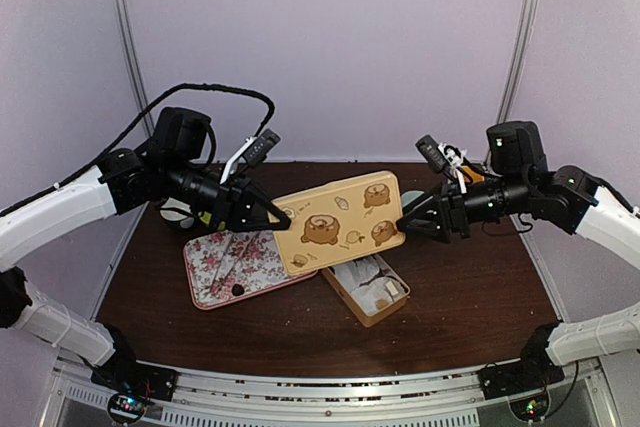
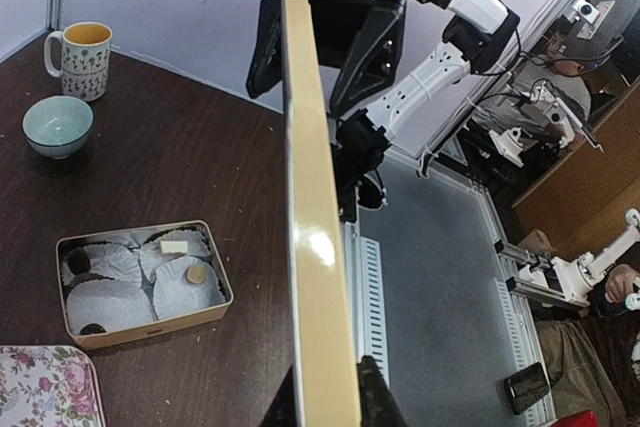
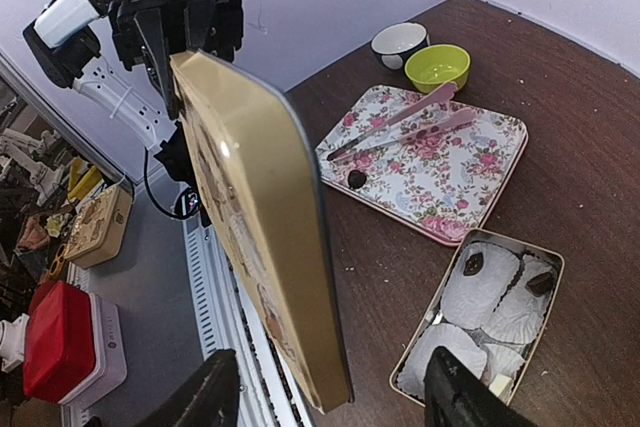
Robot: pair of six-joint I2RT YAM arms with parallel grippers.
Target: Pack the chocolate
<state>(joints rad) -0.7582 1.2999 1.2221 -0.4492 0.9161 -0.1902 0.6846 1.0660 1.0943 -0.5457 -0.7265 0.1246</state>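
A tan tin lid (image 1: 340,219) printed with bears is held in the air over the table. My left gripper (image 1: 278,217) is shut on its left end, and in the left wrist view (image 2: 325,387) the fingers pinch the lid's edge (image 2: 310,197). My right gripper (image 1: 405,224) is open, and its wide-spread fingers (image 3: 205,397) straddle the lid's right end (image 3: 270,207) without gripping it. Below stands the open tin box (image 1: 392,305) lined with paper cups, holding dark (image 3: 473,264), tan (image 2: 197,274) and whitish (image 2: 173,246) chocolate pieces. One dark chocolate (image 3: 356,179) lies on the floral tray (image 3: 470,182).
Pink tongs (image 3: 410,117) lie on the floral tray (image 1: 260,269). A green bowl (image 3: 438,65) and a white bowl (image 3: 398,44) stand behind the tray. A flowered mug (image 2: 82,57) and a pale blue bowl (image 2: 58,125) stand at the far right of the table.
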